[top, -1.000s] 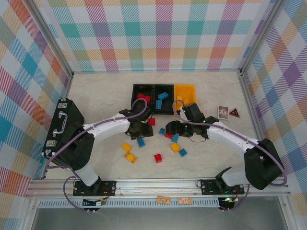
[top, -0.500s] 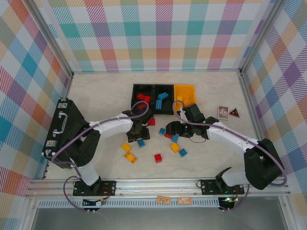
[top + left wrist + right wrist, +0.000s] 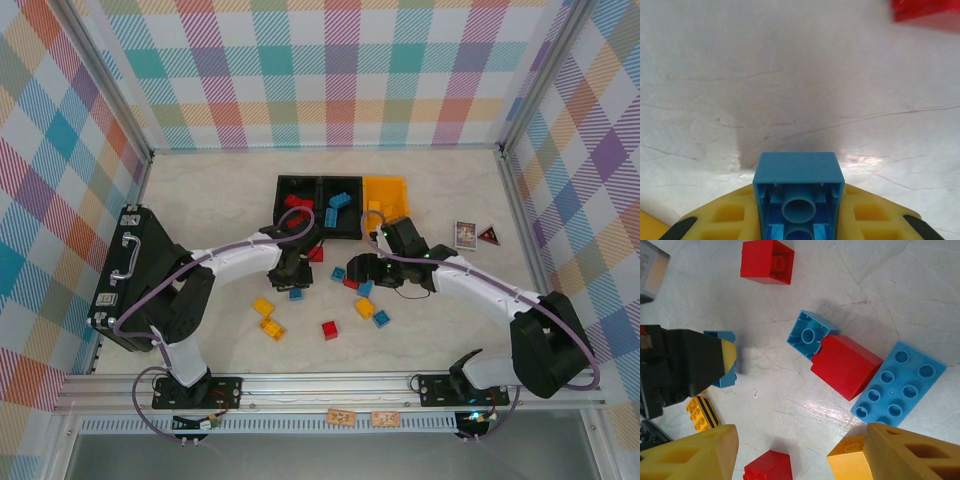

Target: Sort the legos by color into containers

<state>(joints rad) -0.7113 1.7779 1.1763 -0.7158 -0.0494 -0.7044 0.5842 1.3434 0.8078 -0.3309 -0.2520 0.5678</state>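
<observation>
Black case (image 3: 130,265) far left on the desk (image 3: 200,200), not a bin, so we skip it. Next along is the left gripper (image 3: 294,277): a second ago its jaws stood half apart over a blue brick (image 3: 798,175), now we see them clamped on it, yellow pads (image 3: 740,225) against both sides, hollow underside facing the wrist camera. The brick sits low, at or just off the desk, we cannot tell which. We judge the pick made and the carry next. Two yellow legos (image 3: 263,307) and a loose red lego (image 3: 329,329) lie nearer the bases. Behind are the containers (image 3: 320,180): red bricks in the left black bin, blue in the middle black one, so the middle is where we'd send this brick; the yellow-orange bin is rightmost. The right gripper (image 3: 800,460) hasn't moved, jaws apart, holding nothing, hovering over a red brick (image 3: 845,365), a blue oblong (image 3: 900,382) and an orange brick (image 3: 850,462) just beside one finger. Plenty still unsorted
</observation>
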